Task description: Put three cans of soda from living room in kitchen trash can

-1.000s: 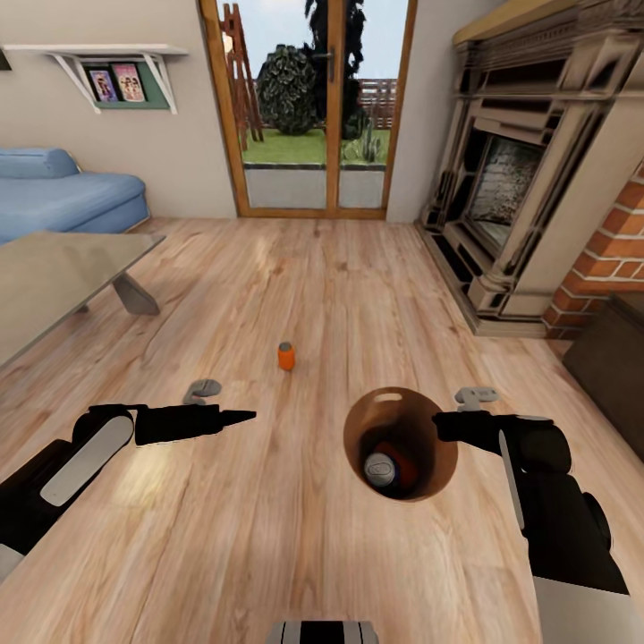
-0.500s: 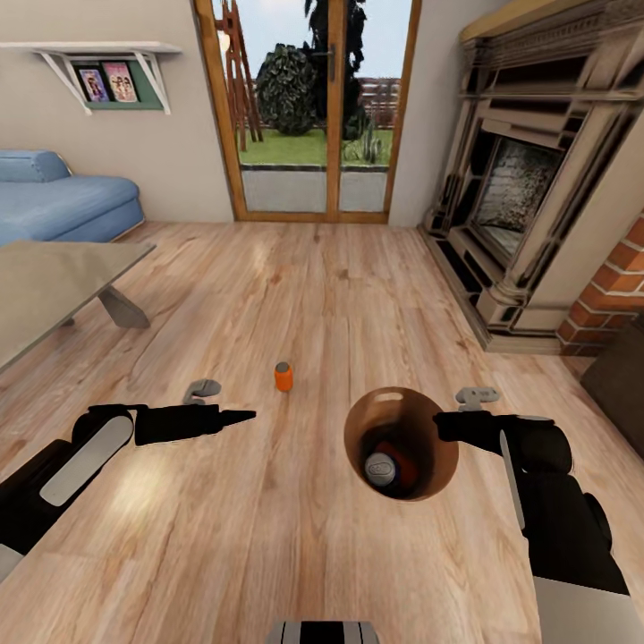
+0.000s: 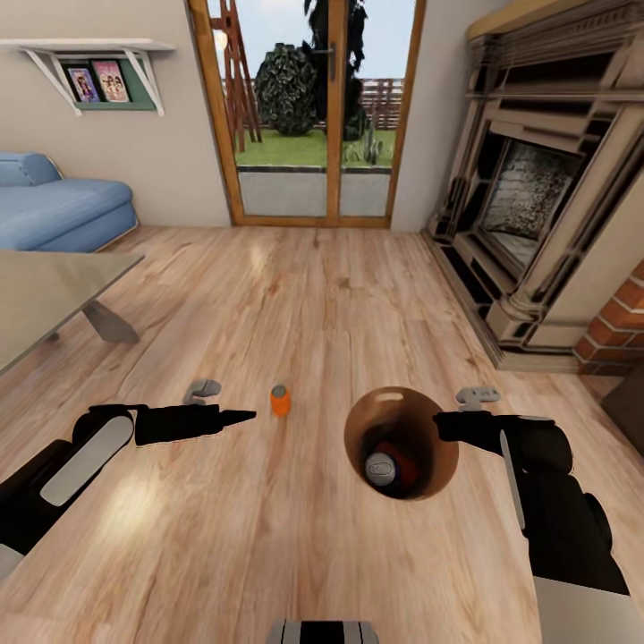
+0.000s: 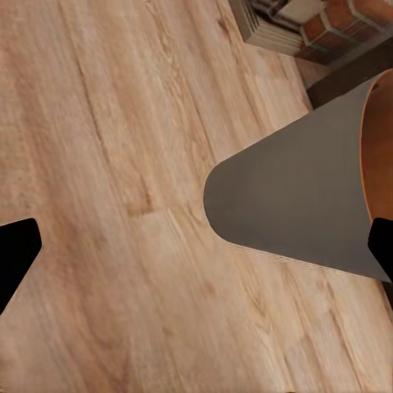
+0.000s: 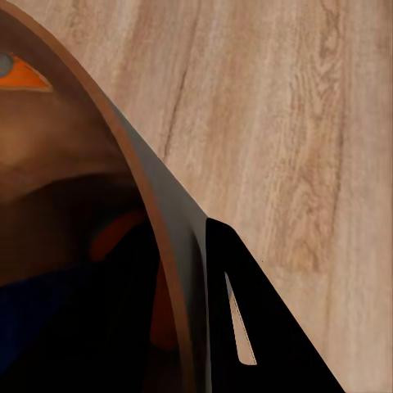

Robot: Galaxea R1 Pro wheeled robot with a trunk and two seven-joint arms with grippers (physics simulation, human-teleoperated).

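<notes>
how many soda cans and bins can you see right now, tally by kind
soda cans: 3, one standing on the floor, two inside the bin
brown bin: 1, held at its rim by the right end effector
total: 4

Open wood floor point(image 3: 295, 295) is seen ahead of both end effectors. Soda can point(image 3: 280, 400) stands just past the left end effector point(image 3: 240, 415) tip, nothing between. Tash can point(image 3: 401, 443), clamped at its rim by the right end effector point(image 3: 444, 425), blocks the gap between arms. Bench point(image 3: 45, 300) lies far outboard left, fireplace point(image 3: 528, 206) outboard right.
</notes>
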